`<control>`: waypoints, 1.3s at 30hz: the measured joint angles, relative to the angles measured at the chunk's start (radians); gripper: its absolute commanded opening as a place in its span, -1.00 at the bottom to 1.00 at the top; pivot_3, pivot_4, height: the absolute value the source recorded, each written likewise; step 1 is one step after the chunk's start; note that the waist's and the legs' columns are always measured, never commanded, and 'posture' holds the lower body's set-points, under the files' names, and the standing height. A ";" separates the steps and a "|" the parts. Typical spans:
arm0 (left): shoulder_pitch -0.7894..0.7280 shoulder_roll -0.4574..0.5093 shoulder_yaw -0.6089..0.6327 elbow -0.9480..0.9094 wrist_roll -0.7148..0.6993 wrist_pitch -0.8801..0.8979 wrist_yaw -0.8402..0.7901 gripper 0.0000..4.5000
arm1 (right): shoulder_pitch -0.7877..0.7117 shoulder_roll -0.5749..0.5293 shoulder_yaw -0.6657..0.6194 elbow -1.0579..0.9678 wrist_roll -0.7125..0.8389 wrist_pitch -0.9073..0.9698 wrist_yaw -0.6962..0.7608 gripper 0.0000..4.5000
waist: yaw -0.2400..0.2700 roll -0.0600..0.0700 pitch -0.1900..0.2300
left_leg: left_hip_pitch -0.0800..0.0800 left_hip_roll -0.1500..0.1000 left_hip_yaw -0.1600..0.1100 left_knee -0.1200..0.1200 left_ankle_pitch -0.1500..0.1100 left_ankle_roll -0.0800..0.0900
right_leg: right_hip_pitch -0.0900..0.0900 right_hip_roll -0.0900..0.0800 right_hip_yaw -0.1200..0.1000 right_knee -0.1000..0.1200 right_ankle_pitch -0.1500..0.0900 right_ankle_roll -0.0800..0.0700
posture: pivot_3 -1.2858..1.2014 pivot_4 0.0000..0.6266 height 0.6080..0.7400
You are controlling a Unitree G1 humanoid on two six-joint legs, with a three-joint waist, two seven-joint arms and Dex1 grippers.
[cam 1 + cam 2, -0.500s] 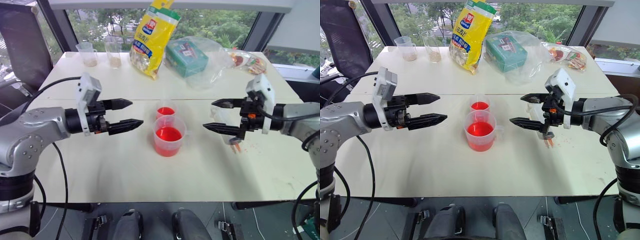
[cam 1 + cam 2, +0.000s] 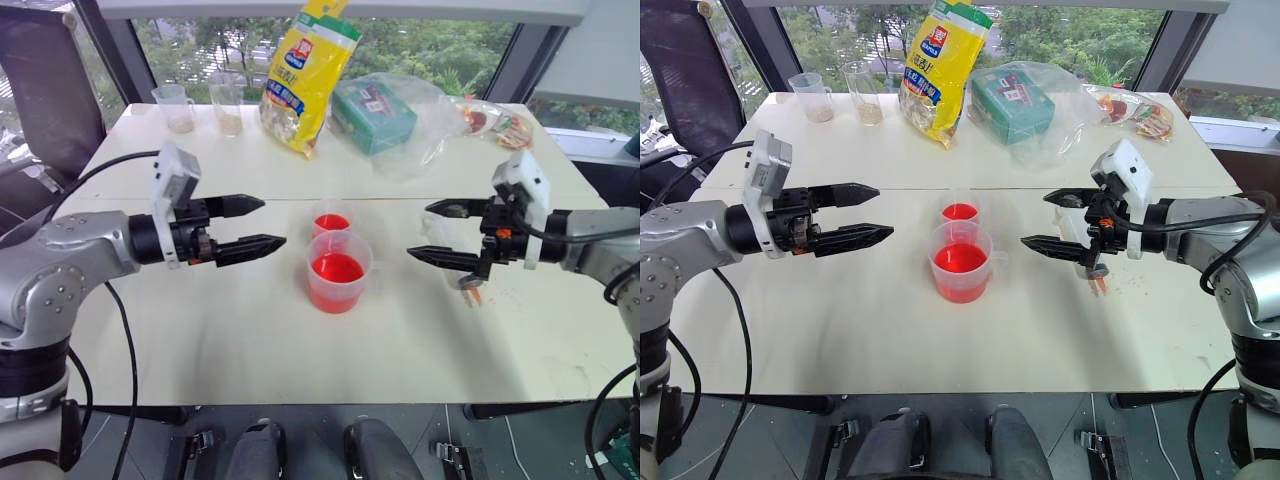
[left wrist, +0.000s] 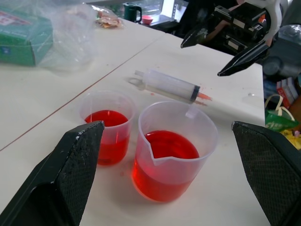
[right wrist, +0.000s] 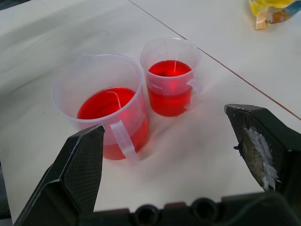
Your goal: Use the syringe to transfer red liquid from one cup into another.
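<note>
The wider handled cup (image 2: 338,270) stands mid-table, about half full of red liquid (image 4: 104,102). Just behind it, touching or nearly so, is the narrower cup (image 2: 331,222), which also holds red liquid. The syringe (image 3: 171,85) lies flat on the table to the right of the cups, its orange tip towards the table's front, empty and partly hidden under my right gripper (image 2: 419,230). That gripper hovers open above the table, pointing left at the cups. My left gripper (image 2: 272,223) hovers open on the cups' left, pointing right. Neither holds anything.
Along the table's back stand two clear beakers with tan contents (image 2: 175,108), a yellow snack bag (image 2: 305,75), a green box in a clear plastic bag (image 2: 375,112) and snack packets (image 2: 495,122). A dark chair (image 2: 40,80) is behind the table's left corner.
</note>
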 measured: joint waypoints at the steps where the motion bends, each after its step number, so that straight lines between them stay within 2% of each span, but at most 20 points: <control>1: 0.000 0.000 0.000 0.000 0.000 0.000 0.000 1.00 | 0.000 -0.001 0.000 0.000 0.000 0.001 -0.003 0.98 | 0.000 0.000 0.000 | 0.000 0.000 0.000 0.000 0.000 0.000 | 0.000 0.000 0.000 0.000 0.000 0.000 | 0.03 -0.52 1.00; 13: -0.008 -0.007 -0.020 0.000 0.005 -0.006 0.002 1.00 | -0.059 -0.043 0.027 0.068 -0.025 0.087 -0.053 0.98 | 0.000 0.000 0.000 | 0.000 0.000 0.000 0.000 0.000 0.000 | 0.000 0.000 0.000 0.000 0.000 0.000 | 0.03 -0.52 1.00; 18: -0.026 -0.041 -0.055 0.005 0.022 -0.028 0.003 1.00 | -0.194 -0.074 0.163 0.190 -0.099 0.237 -0.110 0.98 | -0.001 0.000 0.000 | 0.000 0.000 0.000 0.001 0.000 0.000 | 0.000 0.000 0.000 0.000 0.000 0.000 | 0.03 -0.52 1.00; 22: -0.040 -0.074 -0.084 0.013 0.045 -0.061 -0.001 1.00 | -0.327 -0.036 0.318 0.397 -0.223 0.295 -0.159 0.98 | -0.003 0.000 0.000 | 0.000 0.000 0.001 0.000 0.000 0.000 | -0.001 0.000 0.001 0.000 0.000 0.000 | 0.03 -0.52 1.00; 26: -0.033 -0.096 -0.105 0.020 0.069 -0.092 -0.005 1.00 | -0.441 0.050 0.413 0.645 -0.319 0.293 -0.172 0.98 | -0.005 0.000 0.000 | -0.001 0.000 0.002 0.000 0.000 0.000 | -0.003 0.000 0.002 0.000 0.000 0.000 | 0.03 -0.52 1.00; 33: -0.004 -0.128 -0.113 0.017 0.087 -0.116 0.005 1.00 | -0.586 0.201 0.453 1.099 -0.446 0.186 -0.151 0.98 | -0.004 0.000 0.000 | -0.002 0.000 0.002 0.000 0.000 0.000 | -0.003 0.000 0.002 0.000 0.000 0.000 | 0.03 -0.52 1.00; 39: 0.017 -0.132 -0.112 0.007 0.101 -0.132 0.013 1.00 | -0.625 0.252 0.472 1.262 -0.531 0.100 -0.115 0.98 | -0.004 0.000 0.000 | -0.001 0.000 0.002 0.000 0.000 0.000 | -0.003 0.000 0.001 0.000 0.000 0.000 | 0.03 -0.52 1.00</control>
